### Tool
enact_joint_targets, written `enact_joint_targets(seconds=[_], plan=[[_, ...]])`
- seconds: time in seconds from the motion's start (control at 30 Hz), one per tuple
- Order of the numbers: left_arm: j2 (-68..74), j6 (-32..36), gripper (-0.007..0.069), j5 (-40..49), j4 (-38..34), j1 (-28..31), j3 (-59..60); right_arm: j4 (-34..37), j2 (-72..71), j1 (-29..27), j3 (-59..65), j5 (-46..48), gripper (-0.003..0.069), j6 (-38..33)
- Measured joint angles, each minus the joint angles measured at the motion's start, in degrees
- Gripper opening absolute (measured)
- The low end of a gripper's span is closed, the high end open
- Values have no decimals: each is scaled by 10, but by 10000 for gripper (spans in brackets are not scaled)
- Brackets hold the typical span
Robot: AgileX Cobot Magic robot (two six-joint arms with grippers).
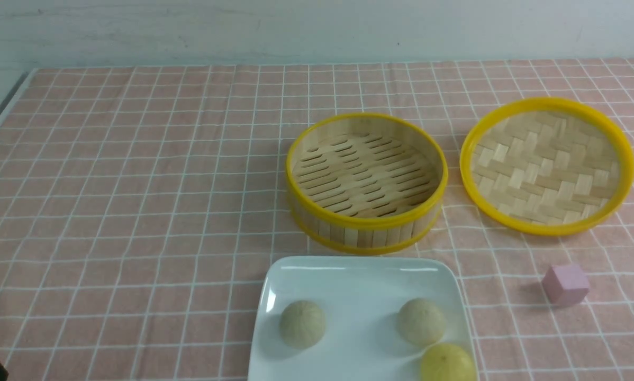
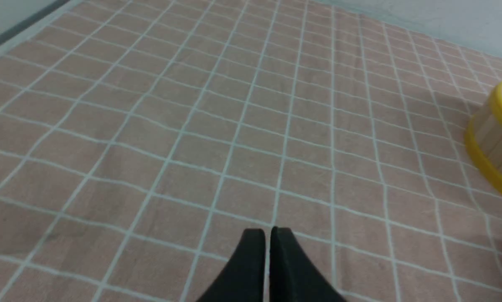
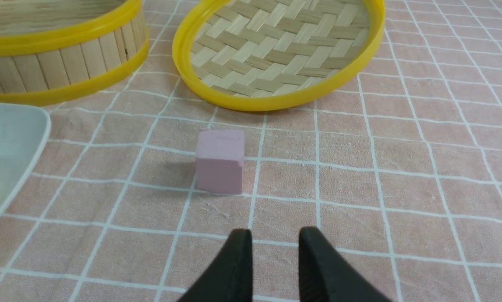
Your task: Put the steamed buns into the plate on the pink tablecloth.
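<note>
Two pale beige steamed buns lie in the white square plate [image 1: 359, 286] at the near edge of the pink tablecloth [image 1: 137, 185]. One bun [image 1: 302, 324] is on the plate's left side, the other [image 1: 422, 321] on its right. My left gripper [image 2: 267, 230] hovers over bare cloth left of the plate. Its black fingers are almost touching, with nothing between them. My right gripper [image 3: 275, 234] stands open and empty over the cloth, just short of a pink cube [image 3: 220, 161]. The plate's corner [image 3: 8, 126] shows beside it.
A yellower ball [image 1: 447, 363] sits in the plate's near right corner, touching the right bun. Behind the plate stands an empty bamboo steamer [image 1: 367, 225], with its woven lid [image 1: 547, 165] lying to the right. The pink cube [image 1: 565, 284] rests right of the plate.
</note>
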Motion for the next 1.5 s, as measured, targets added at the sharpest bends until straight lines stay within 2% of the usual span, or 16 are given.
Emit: enact_joint_targets(seconds=[0.13,0.4,1.5], plan=[[-14,15,44,6,-5,7,16,0,0,0,0,0,196,0],[-15,103,54,13,-32,9,16,0,0,0,0,0,202,0],[-15,110,90,13,-33,9,16,0,0,0,0,0,213,0]])
